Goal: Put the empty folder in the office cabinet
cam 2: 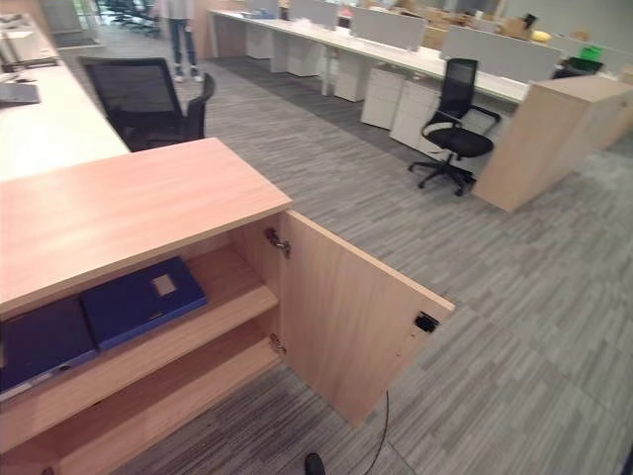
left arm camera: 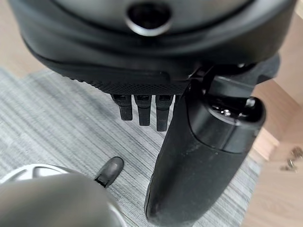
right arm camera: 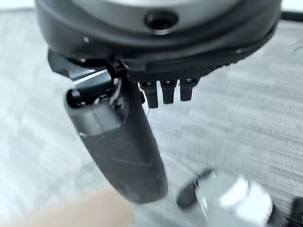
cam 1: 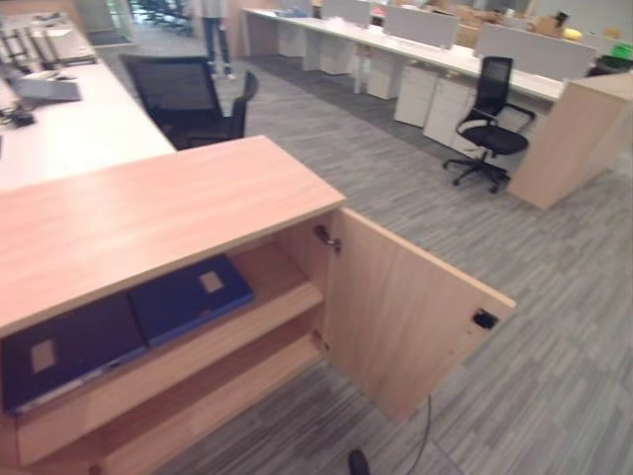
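A light wooden office cabinet [cam 1: 148, 213] stands at the left with its door [cam 1: 406, 312] swung wide open to the right. Two dark blue folders lie flat on its upper shelf: one folder [cam 1: 190, 295] near the door side, the other folder [cam 1: 64, 348] further left. The lower shelf [cam 1: 198, 396] is bare. My left hand [left arm camera: 203, 156] hangs over the grey carpet beside the cabinet, fingers [left arm camera: 142, 111] straight and holding nothing. My right hand [right arm camera: 123, 146] also hangs over the carpet, open and holding nothing.
A black office chair [cam 1: 188, 94] stands behind the cabinet by a white desk [cam 1: 79, 129]. Another black chair [cam 1: 490, 124] sits by a long row of desks at the back right, beside a wooden unit [cam 1: 579, 134]. A person [cam 1: 213, 30] stands far off.
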Tool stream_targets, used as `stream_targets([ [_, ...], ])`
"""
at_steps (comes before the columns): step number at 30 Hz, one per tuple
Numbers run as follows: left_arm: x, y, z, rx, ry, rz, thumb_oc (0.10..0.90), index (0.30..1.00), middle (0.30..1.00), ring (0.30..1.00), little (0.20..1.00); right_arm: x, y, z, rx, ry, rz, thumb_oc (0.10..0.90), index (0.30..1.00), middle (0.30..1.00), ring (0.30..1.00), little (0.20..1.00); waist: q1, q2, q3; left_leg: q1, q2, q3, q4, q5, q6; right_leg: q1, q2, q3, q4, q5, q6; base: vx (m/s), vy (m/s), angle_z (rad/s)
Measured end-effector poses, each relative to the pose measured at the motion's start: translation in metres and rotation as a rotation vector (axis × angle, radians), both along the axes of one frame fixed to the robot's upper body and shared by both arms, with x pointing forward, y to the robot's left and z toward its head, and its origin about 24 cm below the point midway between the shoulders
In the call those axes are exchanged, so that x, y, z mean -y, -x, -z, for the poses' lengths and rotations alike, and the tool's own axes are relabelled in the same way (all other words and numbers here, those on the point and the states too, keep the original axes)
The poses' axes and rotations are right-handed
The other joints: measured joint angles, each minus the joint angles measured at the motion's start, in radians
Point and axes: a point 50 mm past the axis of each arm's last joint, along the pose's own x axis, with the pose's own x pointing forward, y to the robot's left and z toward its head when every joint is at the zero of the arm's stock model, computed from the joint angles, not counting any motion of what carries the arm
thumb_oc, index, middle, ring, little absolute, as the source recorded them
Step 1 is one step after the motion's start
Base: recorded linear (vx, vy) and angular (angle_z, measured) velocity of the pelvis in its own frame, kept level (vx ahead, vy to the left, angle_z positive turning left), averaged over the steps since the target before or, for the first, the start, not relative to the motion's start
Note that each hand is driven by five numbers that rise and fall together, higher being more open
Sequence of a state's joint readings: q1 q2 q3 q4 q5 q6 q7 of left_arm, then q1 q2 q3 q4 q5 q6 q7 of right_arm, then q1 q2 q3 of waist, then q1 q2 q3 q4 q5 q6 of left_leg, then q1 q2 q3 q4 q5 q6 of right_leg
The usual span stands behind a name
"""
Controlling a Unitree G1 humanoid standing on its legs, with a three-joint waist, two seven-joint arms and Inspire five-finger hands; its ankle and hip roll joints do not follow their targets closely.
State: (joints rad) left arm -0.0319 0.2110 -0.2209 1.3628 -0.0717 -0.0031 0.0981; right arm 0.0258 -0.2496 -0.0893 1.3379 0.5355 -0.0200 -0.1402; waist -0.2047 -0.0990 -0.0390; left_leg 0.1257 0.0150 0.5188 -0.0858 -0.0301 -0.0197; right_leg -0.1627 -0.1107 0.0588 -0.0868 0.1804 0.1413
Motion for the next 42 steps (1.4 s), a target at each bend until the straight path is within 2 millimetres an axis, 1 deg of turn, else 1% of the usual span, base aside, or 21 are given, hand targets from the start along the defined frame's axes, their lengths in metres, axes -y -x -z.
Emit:
stream_targets([
  [1,0.001,-0.005,-0.001,0.014,0.002,0.002,0.800,0.900,0.900,0.900,0.900,0.011,0.002,-0.004,-0.001,0.035,0.021,0.800,0.900,0.900,0.900,0.900,-0.012,0.005,0.003,-0.003,0.000,0.008,0.000,0.000,0.000,-0.001,0.002,0.006,-0.002,0.001,0.001,0.01,0.011,-0.14],
  [3,0.000,-0.008,-0.001,0.023,0.001,0.003,0.800,0.900,0.900,0.900,0.900,0.024,0.002,-0.008,0.017,0.073,0.050,0.800,0.900,0.900,0.900,0.900,-0.016,0.007,0.003,0.000,-0.002,0.017,0.000,-0.001,-0.001,-0.002,0.003,0.012,-0.004,0.013,0.010,-0.01,-0.003,-0.15],
  [6,0.001,-0.018,-0.003,0.052,0.005,0.004,0.800,0.900,0.900,0.900,0.900,0.042,-0.010,-0.019,0.082,0.149,0.049,0.800,0.900,0.900,0.900,0.900,-0.021,0.009,0.011,0.002,-0.003,0.021,0.000,-0.004,-0.003,-0.004,0.005,0.017,-0.005,0.020,0.006,0.00,0.007,-0.05],
  [8,0.002,-0.019,-0.004,0.062,0.008,0.004,0.800,0.900,0.900,0.900,0.900,0.052,-0.030,-0.032,0.177,0.201,0.015,0.800,0.900,0.900,0.900,0.900,-0.039,0.020,0.021,0.000,-0.004,0.021,0.000,-0.005,-0.002,-0.005,0.003,0.020,-0.005,0.021,0.007,0.00,0.009,-0.02],
  [9,0.002,-0.020,-0.004,0.065,0.009,0.003,0.800,0.900,0.900,0.900,0.900,0.059,-0.046,-0.042,0.238,0.246,-0.019,0.800,0.900,0.900,0.900,0.900,-0.046,0.016,0.027,0.001,-0.006,0.024,0.000,-0.007,-0.002,-0.005,0.003,0.025,-0.006,0.021,0.007,-0.01,0.002,-0.04],
  [11,0.003,-0.023,-0.004,0.074,0.011,0.006,0.800,0.900,0.900,0.900,0.900,0.071,-0.063,-0.056,0.294,0.312,-0.072,0.800,0.900,0.900,0.900,0.900,-0.046,0.020,0.030,0.001,-0.006,0.024,0.000,-0.007,-0.002,-0.005,0.004,0.027,-0.006,0.021,0.007,0.00,-0.002,-0.02],
  [13,0.004,-0.026,-0.005,0.085,0.013,0.009,0.800,0.900,0.900,0.900,0.900,0.080,-0.074,-0.069,0.326,0.367,-0.127,0.800,0.900,0.900,0.900,0.900,-0.043,0.024,0.034,0.000,-0.006,0.023,0.000,-0.009,-0.002,-0.006,0.003,0.029,-0.006,0.022,0.007,0.00,0.000,0.00],
  [14,0.004,-0.027,-0.005,0.089,0.013,0.008,0.800,0.900,0.900,0.900,0.900,0.089,-0.089,-0.085,0.368,0.438,-0.190,0.800,0.900,0.900,0.900,0.900,-0.041,0.026,0.040,0.000,-0.006,0.023,0.000,-0.008,-0.002,-0.005,0.003,0.029,-0.006,0.022,0.007,0.00,0.000,0.00],
  [15,0.003,-0.027,-0.005,0.088,0.013,0.007,0.800,0.900,0.900,0.900,0.900,0.093,-0.097,-0.093,0.386,0.470,-0.212,0.800,0.900,0.900,0.900,0.900,-0.037,0.026,0.041,0.000,-0.005,0.023,0.000,-0.008,-0.002,-0.004,0.004,0.029,-0.006,0.024,0.005,-0.02,-0.034,0.01],
  [18,0.003,-0.028,-0.005,0.091,0.013,-0.001,0.800,0.900,0.900,0.900,0.900,0.100,-0.120,-0.116,0.457,0.543,-0.286,0.800,0.900,0.900,0.900,0.900,-0.037,0.032,0.054,-0.001,-0.005,0.022,0.000,-0.008,-0.003,-0.006,0.005,0.029,-0.006,0.029,0.011,0.00,0.000,0.00],
  [19,0.002,-0.027,-0.005,0.091,0.013,-0.006,0.800,0.900,0.900,0.900,0.900,0.101,-0.125,-0.122,0.480,0.557,-0.299,0.800,0.900,0.900,0.900,0.900,-0.037,0.026,0.062,-0.001,-0.004,0.023,0.000,-0.008,-0.003,-0.006,0.005,0.029,-0.006,0.029,0.011,0.00,0.000,0.00],
  [20,0.002,-0.027,-0.006,0.090,0.013,-0.009,0.800,0.900,0.900,0.900,0.900,0.100,-0.134,-0.131,0.515,0.580,-0.324,0.800,0.900,0.900,0.900,0.900,-0.037,0.032,0.068,0.000,-0.003,0.021,0.000,-0.008,-0.003,-0.004,0.006,0.028,-0.007,0.029,0.010,0.00,0.000,0.00],
  [22,0.002,-0.026,-0.005,0.084,0.013,-0.010,0.800,0.900,0.900,0.900,0.900,0.100,-0.148,-0.145,0.573,0.607,-0.345,0.800,0.900,0.900,0.900,0.900,-0.035,0.032,0.076,-0.001,-0.002,0.020,0.000,-0.007,-0.003,-0.004,0.006,0.027,-0.007,0.029,0.010,0.00,0.000,0.00],
  [24,0.001,-0.025,-0.005,0.084,0.014,-0.019,0.800,0.900,0.900,0.900,0.900,0.099,-0.162,-0.159,0.626,0.628,-0.365,0.800,0.900,0.900,0.900,0.900,-0.014,0.037,0.078,0.000,-0.002,0.020,0.004,-0.004,-0.005,-0.004,0.007,0.026,-0.007,0.033,0.005,0.00,-0.012,0.02],
  [25,-0.001,-0.023,-0.005,0.081,0.010,-0.028,0.800,0.900,0.900,0.900,0.900,0.094,-0.174,-0.167,0.660,0.647,-0.413,0.800,0.900,0.900,0.900,0.900,-0.002,0.044,0.079,-0.001,-0.002,0.014,0.004,-0.004,-0.005,-0.002,0.007,0.023,-0.007,0.035,0.003,0.00,-0.022,0.04],
  [26,-0.001,-0.022,-0.005,0.077,0.009,-0.033,0.800,0.900,0.900,0.900,0.900,0.091,-0.179,-0.170,0.674,0.646,-0.433,0.800,0.900,0.900,0.900,0.900,0.002,0.048,0.080,-0.001,-0.002,0.014,0.004,-0.004,-0.005,-0.001,0.006,0.022,-0.007,0.035,0.003,0.00,-0.027,0.07],
  [27,-0.001,-0.021,-0.005,0.075,0.009,-0.033,0.800,0.900,0.900,0.900,0.900,0.089,-0.183,-0.173,0.684,0.647,-0.454,0.800,0.900,0.900,0.900,0.900,0.012,0.051,0.081,-0.001,-0.002,0.013,0.003,-0.003,-0.005,-0.001,0.006,0.020,-0.007,0.035,0.003,0.00,0.000,0.00],
  [30,-0.003,-0.019,-0.004,0.067,0.006,-0.046,0.800,0.900,0.900,0.900,0.900,0.085,-0.189,-0.175,0.686,0.646,-0.516,0.800,0.900,0.900,0.900,0.900,0.022,0.058,0.082,-0.002,-0.001,0.004,0.000,-0.001,-0.005,0.002,0.004,0.013,-0.007,0.032,0.000,0.00,-0.019,0.09],
  [33,-0.003,-0.015,-0.004,0.052,0.004,-0.050,0.800,0.900,0.900,0.900,0.900,0.085,-0.189,-0.175,0.686,0.645,-0.517,0.800,0.900,0.900,0.900,0.900,0.029,0.060,0.081,-0.003,0.000,-0.007,0.000,-0.001,-0.005,0.007,0.002,0.004,-0.007,0.030,-0.005,0.01,-0.021,0.12],
  [36,-0.003,-0.014,-0.003,0.048,0.003,-0.053,0.800,0.900,0.900,0.900,0.900,0.087,-0.184,-0.172,0.670,0.644,-0.513,0.800,0.900,0.900,0.900,0.900,0.034,0.056,0.084,-0.003,0.001,-0.008,0.000,-0.001,-0.005,0.007,0.002,0.003,-0.007,0.029,-0.005,0.00,0.000,0.00],
  [42,-0.004,-0.016,-0.004,0.055,0.003,-0.057,0.800,0.900,0.900,0.900,0.900,0.099,-0.153,-0.153,0.567,0.637,-0.478,0.800,0.900,0.900,0.900,0.900,0.036,0.051,0.086,-0.006,0.002,-0.029,0.001,-0.001,-0.005,0.014,-0.001,-0.017,-0.007,0.024,-0.012,0.01,-0.010,0.09],
])
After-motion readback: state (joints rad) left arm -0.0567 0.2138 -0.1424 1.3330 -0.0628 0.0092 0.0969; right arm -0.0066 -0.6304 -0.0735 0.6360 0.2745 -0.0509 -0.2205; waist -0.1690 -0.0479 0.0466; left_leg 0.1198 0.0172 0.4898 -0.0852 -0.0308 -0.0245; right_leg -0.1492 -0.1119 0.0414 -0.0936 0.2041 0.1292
